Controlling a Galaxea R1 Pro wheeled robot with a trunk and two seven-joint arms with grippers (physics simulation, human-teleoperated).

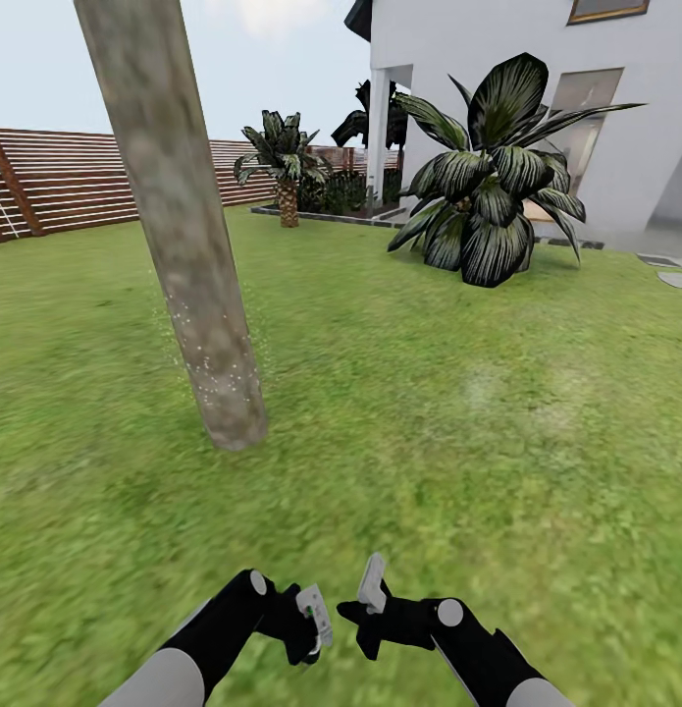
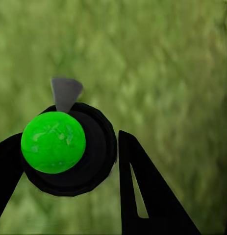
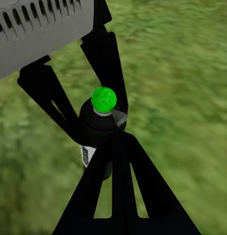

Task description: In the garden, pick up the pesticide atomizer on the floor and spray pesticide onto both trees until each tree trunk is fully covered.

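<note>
While lawn (image 1: pixel 429 393) lies open, left fingers (image 2: pixel 142 186) clamp the atomizer (image 2: pixel 53 142), right fingers (image 3: pixel 88 196) pressed together.

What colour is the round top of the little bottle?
Bright green. The atomizer's cap shows best in the left wrist view, sitting on the black bottle held in the left hand.

Tree trunk (image 1: pixel 188 245) stands ahead left on grass (image 1: pixel 429 412), house (image 1: pixel 537 108) behind right
</note>
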